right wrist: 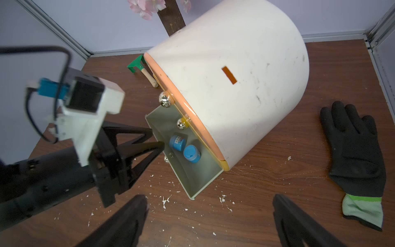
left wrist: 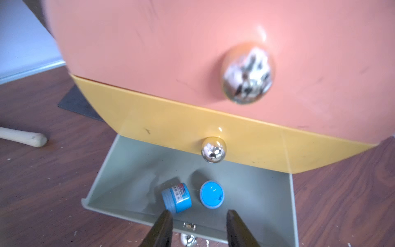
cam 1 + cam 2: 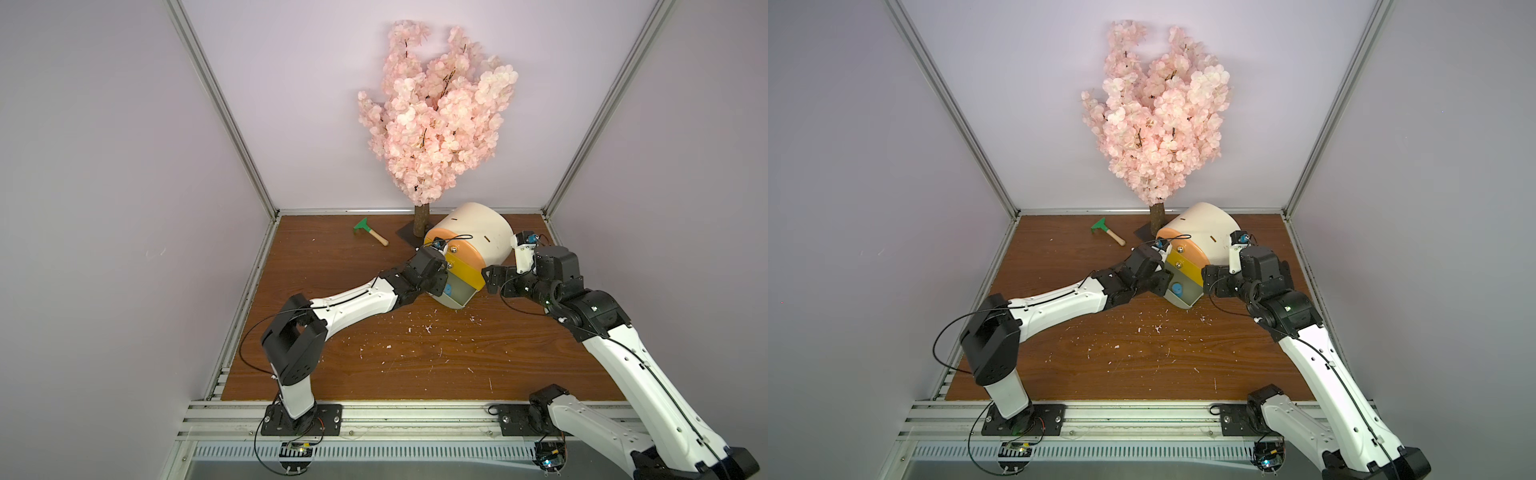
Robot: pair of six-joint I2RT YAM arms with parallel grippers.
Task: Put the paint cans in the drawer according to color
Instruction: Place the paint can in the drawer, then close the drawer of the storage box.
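Note:
The drawer cabinet [image 3: 473, 232] [image 3: 1208, 228] is a cream drum tipped back, with peach [image 2: 149, 42] and yellow [image 2: 171, 122] fronts pushed in. Its grey bottom drawer [image 2: 128, 171] [image 1: 198, 181] is pulled out. Two blue paint cans are in it, one on its side [image 2: 177, 201] [image 1: 177, 142] and one showing its lid [image 2: 212, 194] [image 1: 191, 153]. One blue can [image 3: 1177, 289] shows in a top view. My left gripper [image 2: 198, 226] [image 1: 156, 138] hovers at the drawer's front wall, open and empty. My right gripper [image 1: 210, 205] [image 3: 488, 276] stands wide open over bare table beside the drawer.
A pink blossom tree [image 3: 436, 116] on a dark base stands behind the cabinet. A green-headed tool with a wooden handle [image 3: 370, 232] lies at the back left. A black glove [image 1: 354, 154] lies right of the cabinet. White crumbs [image 3: 428, 328] dot the wooden table.

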